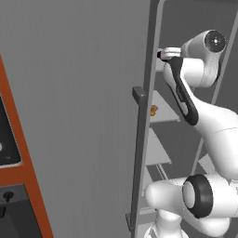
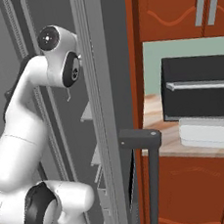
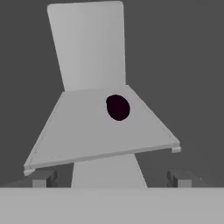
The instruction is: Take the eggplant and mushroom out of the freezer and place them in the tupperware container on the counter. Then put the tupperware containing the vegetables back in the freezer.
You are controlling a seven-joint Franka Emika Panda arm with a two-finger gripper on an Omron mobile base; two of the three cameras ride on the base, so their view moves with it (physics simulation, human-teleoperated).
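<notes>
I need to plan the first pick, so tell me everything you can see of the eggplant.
The eggplant is a small, rounded, glossy purple-black lump lying on a light grey freezer shelf, toward its back and right in the hand view. Nothing but the shelf touches it. The open claw faces it from a distance, not yet reaching it.

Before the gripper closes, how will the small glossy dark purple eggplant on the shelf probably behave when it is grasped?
The small glossy dark purple eggplant looks rounded, so it may roll on the flat light grey shelf if nudged. Its shiny skin could be slippery between the open gripper fingers. It seems small, so probably light and fairly firm.
</notes>
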